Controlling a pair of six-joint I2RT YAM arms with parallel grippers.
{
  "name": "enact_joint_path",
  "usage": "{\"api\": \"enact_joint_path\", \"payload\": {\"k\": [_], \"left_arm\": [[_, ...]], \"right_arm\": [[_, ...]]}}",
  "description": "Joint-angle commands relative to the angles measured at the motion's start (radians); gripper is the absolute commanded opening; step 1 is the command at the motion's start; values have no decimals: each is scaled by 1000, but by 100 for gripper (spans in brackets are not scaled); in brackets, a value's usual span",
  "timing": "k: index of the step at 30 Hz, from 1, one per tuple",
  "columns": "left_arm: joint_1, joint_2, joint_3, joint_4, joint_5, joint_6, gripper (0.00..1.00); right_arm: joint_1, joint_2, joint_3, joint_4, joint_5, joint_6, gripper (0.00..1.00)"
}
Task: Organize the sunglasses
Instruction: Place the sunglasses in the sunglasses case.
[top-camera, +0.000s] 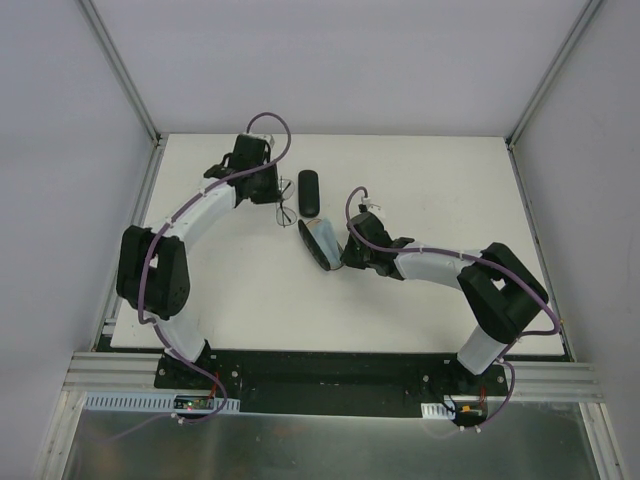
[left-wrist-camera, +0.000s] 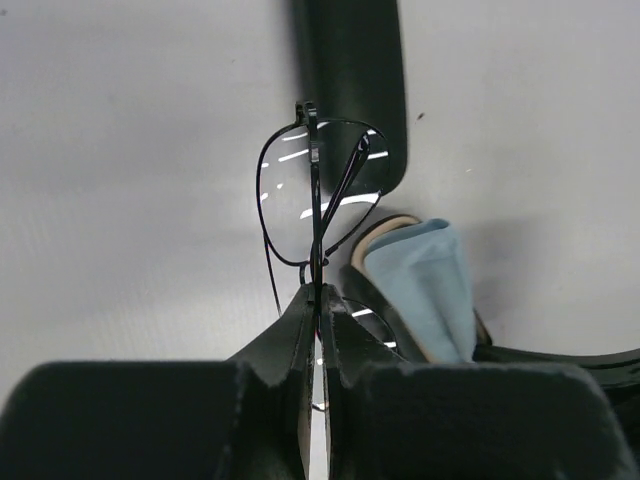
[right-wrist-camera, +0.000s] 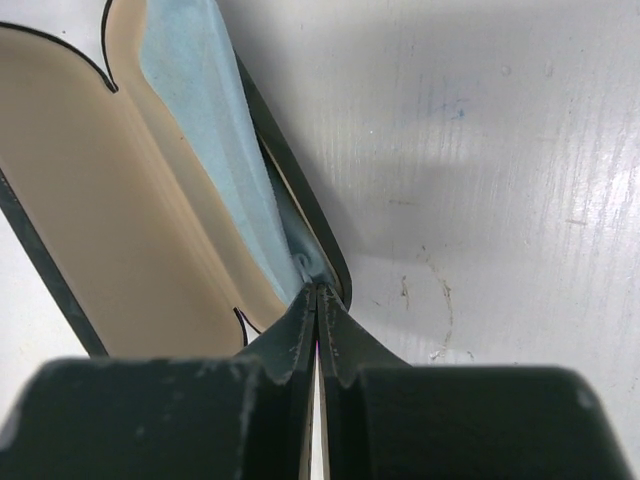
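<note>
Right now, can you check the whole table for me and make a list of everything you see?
Surface: white table, with faint scuffs near the right gripper.
Job's things: wire-framed sunglasses are pinched in the left gripper; orange pair, nothing seen.
Clutter: closed black case; open case with a cream lining and a light-blue cloth inside.
Grippers: left gripper is shut on the wire-framed sunglasses; right gripper is shut on the end rim of the open case.
Cables: purple cables run along both arms.
Surroundings: white walls; metal rail by the arm bases.
</note>
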Motion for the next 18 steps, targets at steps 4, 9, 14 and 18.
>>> {"api": "enact_joint_path", "payload": {"k": [4,9,14,18], "left_arm": [[-87,80,182,-5,23,-99,0],[-119,132,257,-7,23,-123,0],[-156,152,251,-8,25,-175,0],[-205,139,215,-7,-35,-224,0]], "right_arm": [[-3,-15,-13,19,-11,14,1],[-3,-20,-18,21,-11,15,1],[-2,-22,-21,32,-13,18,1],[-3,-16,-22,39,-14,24,1]]}}
